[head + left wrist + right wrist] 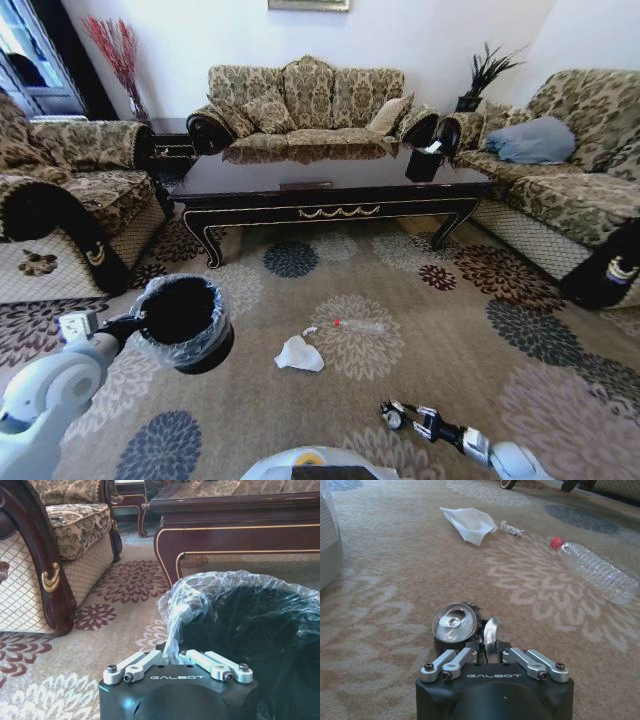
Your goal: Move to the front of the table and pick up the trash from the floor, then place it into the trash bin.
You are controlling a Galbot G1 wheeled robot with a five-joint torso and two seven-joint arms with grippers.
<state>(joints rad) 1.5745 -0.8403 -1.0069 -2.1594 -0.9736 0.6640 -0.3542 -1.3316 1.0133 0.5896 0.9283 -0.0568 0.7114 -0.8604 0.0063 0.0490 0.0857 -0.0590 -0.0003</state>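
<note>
The right gripper (490, 639) is hovering low over the floor (440, 350), its fingers closing on a can. The tissue (469, 524) is lying at its twelve o'clock, the tiny scrap (512, 528) just beside it, the bottle (596, 569) at two o'clock. The left gripper (176, 652) is clamping the liner at the trash bin (183, 322) rim, holding the bin off the carpet at nine o'clock of the litter. The robot is already facing the table (335, 192), so picking is in hand; next it needs to finish closing on the can, lift it and carry it to the bin. The tissue looks crumpled and limp; the bottle is clear, ribbed, red-capped.
</note>
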